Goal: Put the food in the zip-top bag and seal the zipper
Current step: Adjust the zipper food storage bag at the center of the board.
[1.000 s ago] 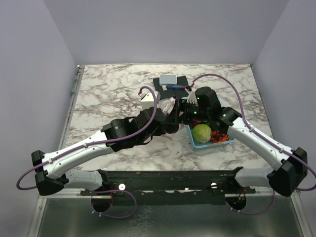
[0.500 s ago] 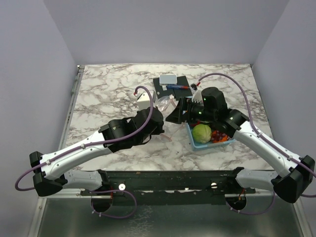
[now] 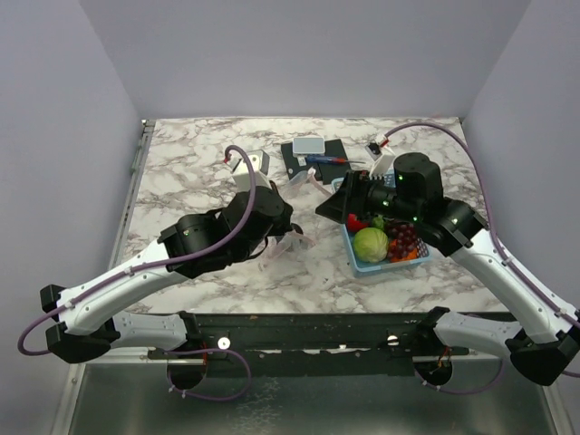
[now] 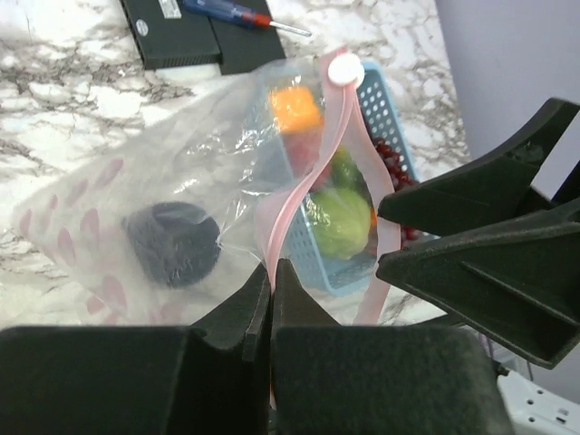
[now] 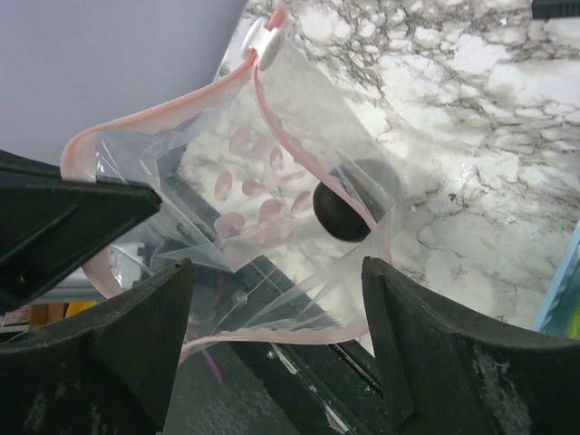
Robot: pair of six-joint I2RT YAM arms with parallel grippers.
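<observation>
**Marble Worktop: Bag Pinched at the Mouth, Produce in the Basket**

Grey-veined white marble table (image 3: 199,154) is enclosed by plain lilac walls on three sides.

1. Left gripper (image 4: 272,267): fully closed, with its two black fingers pinching the thin pink closure strip (image 4: 319,154) of the clear, crinkly, pink-tinted zip-top bag (image 4: 208,154). In the top view it sits just off the table centre, toward 9 o'clock.

2. Right gripper (image 5: 272,267): jaws spread wide and holding nothing. It faces the bag mouth from the 3 o'clock side of the centre, and the mouth's pink edge runs across the gap between its fingers.

3. Bag: held up off the marble between the two grippers, its mouth gaping. A white round slider (image 5: 269,41) sits at one end of the strip. A dark round item (image 4: 172,245) shows inside the film in both wrist views.

4. Light-blue perforated plastic basket (image 3: 385,265): stands at 4 o'clock. It contains a round green cabbage (image 3: 370,244), a dark purple grape bunch (image 3: 405,239) and a red piece (image 3: 355,220).

5. At 12 o'clock lies a flat black device (image 3: 331,149) carrying a small pale grey box (image 3: 308,144). A blue-and-red-handled screwdriver (image 4: 240,14) rests on the device.
</observation>
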